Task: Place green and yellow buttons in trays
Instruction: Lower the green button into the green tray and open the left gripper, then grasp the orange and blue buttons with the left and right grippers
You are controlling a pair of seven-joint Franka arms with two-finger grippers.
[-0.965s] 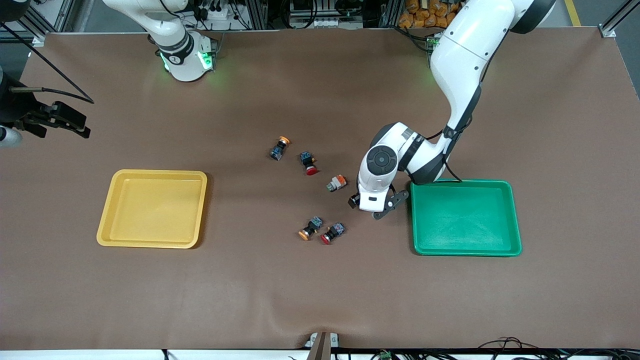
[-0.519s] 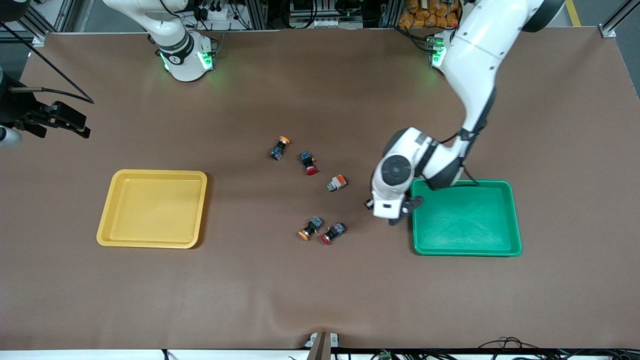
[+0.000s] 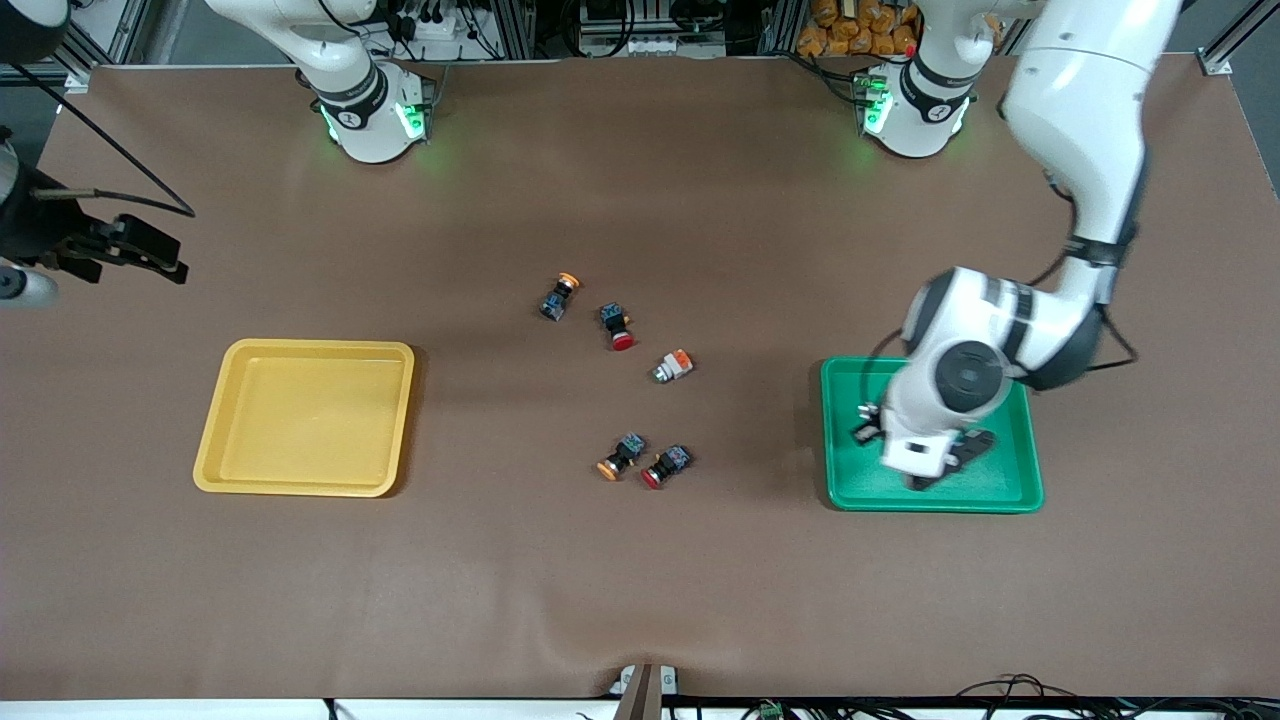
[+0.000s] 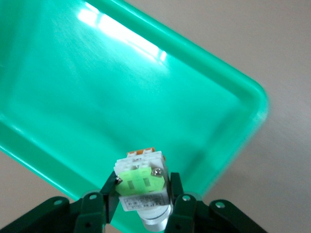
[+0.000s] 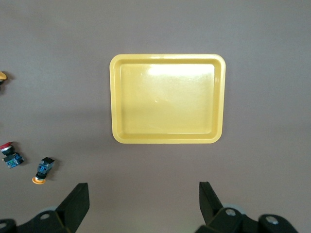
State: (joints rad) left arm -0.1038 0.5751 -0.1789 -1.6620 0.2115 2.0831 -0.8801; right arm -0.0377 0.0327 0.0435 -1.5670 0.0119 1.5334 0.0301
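The brown table (image 3: 640, 580) carries the yellow tray (image 3: 305, 484) toward the right arm's end and the green tray (image 3: 1010, 495) toward the left arm's end, with bare mat between them except a loose cluster of five buttons (image 3: 620, 456) — two orange-capped, two red-capped, one silvery with an orange block. The left gripper (image 4: 142, 213) hangs over the green tray, fingers clamped on the green-block button (image 4: 141, 182). The right gripper (image 5: 143, 206) waits high above the mat near the yellow tray — fingers wide apart.

Two red-capped switches lie on the brown table (image 3: 640, 580): one (image 3: 617, 326) farther from the front camera than the other (image 3: 666, 466).
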